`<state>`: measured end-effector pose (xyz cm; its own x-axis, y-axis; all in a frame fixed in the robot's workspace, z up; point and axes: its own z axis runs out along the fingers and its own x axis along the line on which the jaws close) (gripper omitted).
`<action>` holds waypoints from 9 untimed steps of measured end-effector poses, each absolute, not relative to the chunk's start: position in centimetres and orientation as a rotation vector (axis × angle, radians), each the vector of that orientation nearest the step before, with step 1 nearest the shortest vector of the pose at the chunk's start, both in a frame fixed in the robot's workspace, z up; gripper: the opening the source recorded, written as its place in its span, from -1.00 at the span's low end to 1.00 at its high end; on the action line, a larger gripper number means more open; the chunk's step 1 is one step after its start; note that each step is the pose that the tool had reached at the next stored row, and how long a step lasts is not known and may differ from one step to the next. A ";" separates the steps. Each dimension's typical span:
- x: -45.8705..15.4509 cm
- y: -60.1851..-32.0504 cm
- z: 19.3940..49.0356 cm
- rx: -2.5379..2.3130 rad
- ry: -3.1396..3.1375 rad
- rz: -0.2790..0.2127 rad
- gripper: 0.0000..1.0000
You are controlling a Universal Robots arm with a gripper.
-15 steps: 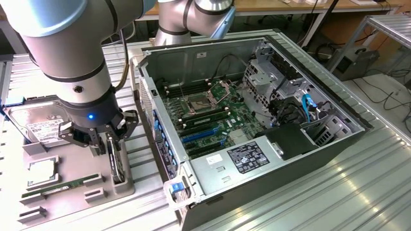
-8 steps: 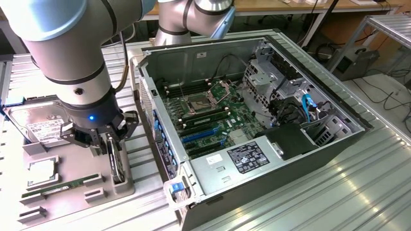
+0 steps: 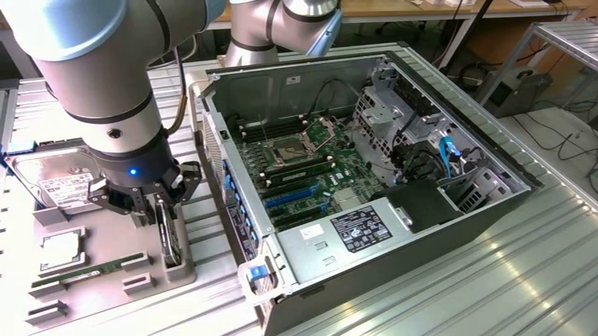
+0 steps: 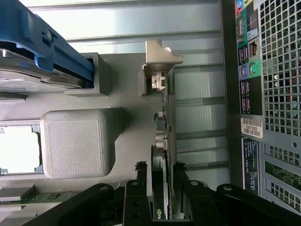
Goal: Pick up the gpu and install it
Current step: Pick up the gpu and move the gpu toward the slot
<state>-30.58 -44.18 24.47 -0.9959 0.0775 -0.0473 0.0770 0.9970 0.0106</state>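
The gpu (image 3: 169, 239) is a thin black card standing on edge in a slot of the grey holder tray (image 3: 103, 234), at the exterior view's left of the open computer case (image 3: 393, 231). My gripper (image 3: 157, 210) reaches down over the card's upper edge. In the wrist view the gpu (image 4: 163, 136) runs between the two fingers, with its metal bracket end in a grey clip (image 4: 157, 63). My gripper (image 4: 161, 175) is open around the card, not gripping it. The card still sits in the holder.
The holder tray (image 4: 127, 99) also carries the silver hard drive (image 3: 56, 183), a processor (image 3: 58, 250) and a green memory stick (image 3: 89, 271). Inside the case the motherboard's blue slots (image 3: 291, 197) lie open to view. The case's rear panel (image 4: 263, 94) stands close beside the tray.
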 end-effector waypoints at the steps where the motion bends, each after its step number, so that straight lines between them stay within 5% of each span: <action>1: -30.6 -44.2 24.5 0.120 3.092 0.014 -0.28; 9: -30.7 -44.2 24.3 0.135 3.091 0.013 -0.28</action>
